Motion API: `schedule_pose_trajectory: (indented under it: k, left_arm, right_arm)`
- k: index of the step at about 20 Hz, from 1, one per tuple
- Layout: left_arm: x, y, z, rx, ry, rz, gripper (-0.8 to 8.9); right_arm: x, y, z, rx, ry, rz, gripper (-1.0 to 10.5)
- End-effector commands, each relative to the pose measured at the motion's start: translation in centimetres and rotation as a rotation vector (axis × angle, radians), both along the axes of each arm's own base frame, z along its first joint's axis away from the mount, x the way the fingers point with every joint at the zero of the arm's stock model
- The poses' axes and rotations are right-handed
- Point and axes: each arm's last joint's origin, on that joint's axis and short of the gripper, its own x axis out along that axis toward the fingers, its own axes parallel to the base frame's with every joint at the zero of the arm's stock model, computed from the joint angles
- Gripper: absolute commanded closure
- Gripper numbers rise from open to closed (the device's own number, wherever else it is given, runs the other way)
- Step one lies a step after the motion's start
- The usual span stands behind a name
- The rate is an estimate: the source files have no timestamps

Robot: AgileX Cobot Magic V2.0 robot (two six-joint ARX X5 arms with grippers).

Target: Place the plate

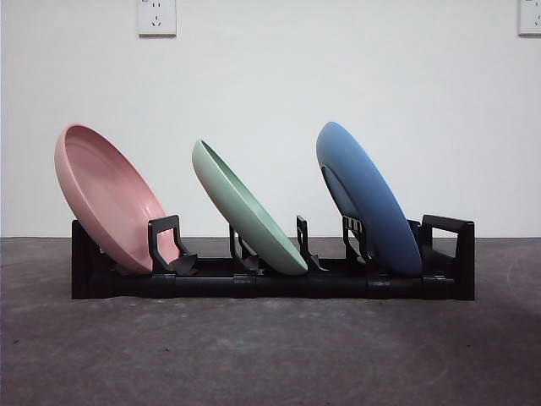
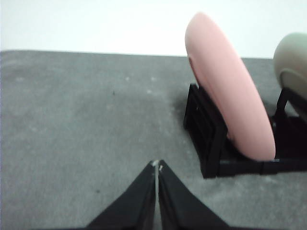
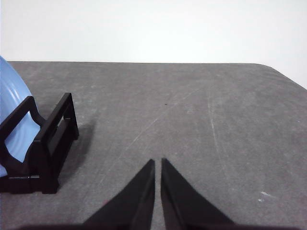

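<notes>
grey table (image 1: 270, 355), racked pink plate (image 2: 230, 91) beside left end effector (image 2: 157, 166)

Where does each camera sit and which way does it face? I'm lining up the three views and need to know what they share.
Front view: low, at table height, looking level across at the rack holding pink, green and blue plates; no robot part shows.
Left wrist view: on the left arm, facing the rack's pink-plate end; left gripper, jaws shut.
Right wrist view: on the right arm, facing the blue-plate end; right gripper, jaws shut.
Shared: rack in all three.
</notes>
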Motion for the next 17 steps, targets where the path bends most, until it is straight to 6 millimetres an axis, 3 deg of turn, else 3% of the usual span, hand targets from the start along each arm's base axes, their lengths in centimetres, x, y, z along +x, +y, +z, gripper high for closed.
schedule_pose_trajectory:
  k: [1, 10, 17]
  left_arm:
    - [0.13, -0.02, -0.31, -0.002, -0.016, -0.005, 8.06]
    - [0.15, -0.02, -0.15, -0.14, -0.017, 0.009, 8.06]
    - [0.18, -0.02, 0.49, -0.318, -0.061, 0.016, 8.06]
  right_arm:
    - [0.03, 0.01, -0.03, 0.008, -0.007, 0.003, 9.3]
    - [0.03, 0.01, -0.03, 0.023, -0.008, 0.002, 9.3]
    - [0.06, 0.08, 0.34, 0.258, -0.058, 0.008, 9.3]
